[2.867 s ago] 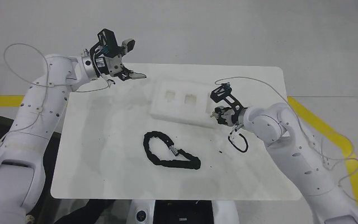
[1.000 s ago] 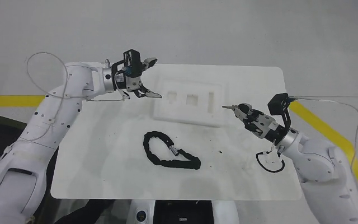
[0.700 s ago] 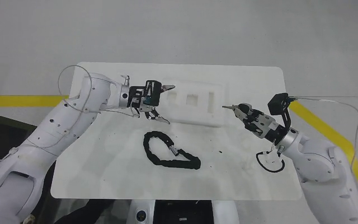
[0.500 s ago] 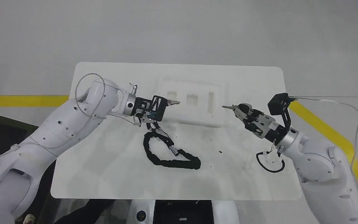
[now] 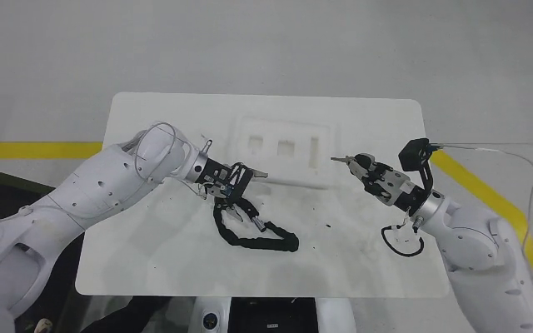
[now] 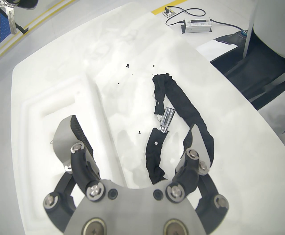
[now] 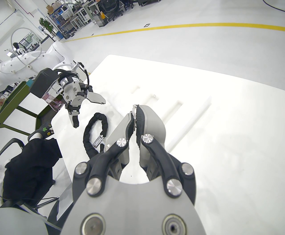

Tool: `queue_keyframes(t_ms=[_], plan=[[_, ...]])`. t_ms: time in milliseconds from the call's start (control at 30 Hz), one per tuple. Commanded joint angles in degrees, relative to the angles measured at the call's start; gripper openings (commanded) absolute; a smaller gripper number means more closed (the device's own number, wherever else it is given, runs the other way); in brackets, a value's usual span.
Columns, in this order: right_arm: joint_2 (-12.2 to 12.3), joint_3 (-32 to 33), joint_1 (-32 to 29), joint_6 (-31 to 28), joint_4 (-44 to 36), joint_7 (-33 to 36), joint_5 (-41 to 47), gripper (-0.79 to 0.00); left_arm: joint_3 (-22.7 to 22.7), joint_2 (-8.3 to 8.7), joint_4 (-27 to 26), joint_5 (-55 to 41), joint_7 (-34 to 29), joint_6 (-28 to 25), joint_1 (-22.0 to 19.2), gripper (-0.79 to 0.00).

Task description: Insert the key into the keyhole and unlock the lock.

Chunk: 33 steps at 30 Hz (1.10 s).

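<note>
The left gripper (image 5: pixel 250 193), fingers spread over the lock (image 5: pixel 279 238) at lower centre, should seize its metal barrel (image 5: pixel 259 222) squarely, steadying it for the right gripper (image 5: pixel 353 161) pinching the key (image 5: pixel 338 158).

Near loop of the chain lock (image 6: pixel 189 105) runs under the left gripper (image 6: pixel 133 124), so that bit's hidden. No clue which end of its silver cylinder (image 6: pixel 167 118) has the keyhole. The black specks (image 6: pixel 127 65) beyond the chain lock are too small to ID. Far past it, the key (image 6: pixel 11 21) is cut by the edge. In the right wrist view, pads (image 7: pixel 137 124) of the right gripper (image 7: pixel 134 113) bury nearly all of it.
</note>
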Motion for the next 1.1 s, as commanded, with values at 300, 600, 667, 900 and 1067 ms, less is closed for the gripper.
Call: queue_keyframes(t_ms=[300, 600, 667, 900, 1067], plan=[[0.0, 0.0, 0.0, 0.0, 0.0, 0.0, 0.0, -0.785, 0.3, -0.14, -2.2, 0.5, -2.6, 0.0, 1.5, 0.000], [0.0, 0.0, 0.0, 0.0, 0.0, 0.0, 0.0, -0.785, 2.1, -1.89, -3.3, 6.1, -3.6, 0.0, 4.0, 0.000], [0.0, 0.0, 0.0, 0.0, 0.0, 0.0, 0.0, -0.785, 2.1, -2.48, -2.4, 7.1, -3.6, 0.0, 4.3, 0.000], [0.0, 0.0, 0.0, 0.0, 0.0, 0.0, 0.0, -0.785, 2.1, -4.61, 0.6, 7.6, -5.7, 0.0, 4.9, 0.000], [0.0, 0.0, 0.0, 0.0, 0.0, 0.0, 0.0, -0.785, 2.1, -5.53, 2.4, 6.7, -6.8, 0.0, 4.8, 0.000]])
